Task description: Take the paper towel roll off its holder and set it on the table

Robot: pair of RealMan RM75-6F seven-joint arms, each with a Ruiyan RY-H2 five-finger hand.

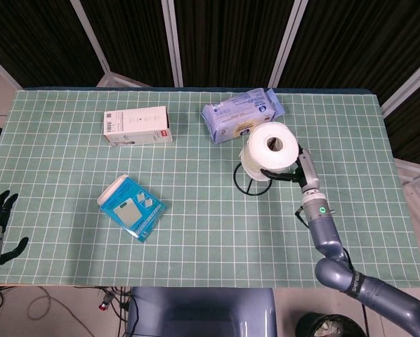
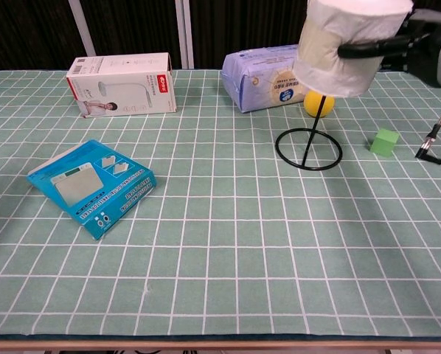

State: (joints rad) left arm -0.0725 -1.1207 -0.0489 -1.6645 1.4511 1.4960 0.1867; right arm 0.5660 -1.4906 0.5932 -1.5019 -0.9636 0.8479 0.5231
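White paper towel roll point(image 2: 346, 48), black holder point(image 2: 309, 150), green-checked table point(image 2: 206, 251), yellow ball point(image 2: 314, 105)

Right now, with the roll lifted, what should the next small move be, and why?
Probably raise it a little further: the right hand holds the paper towel roll high, yet the holder rod's top is hidden behind the roll, so clearance can't be confirmed.
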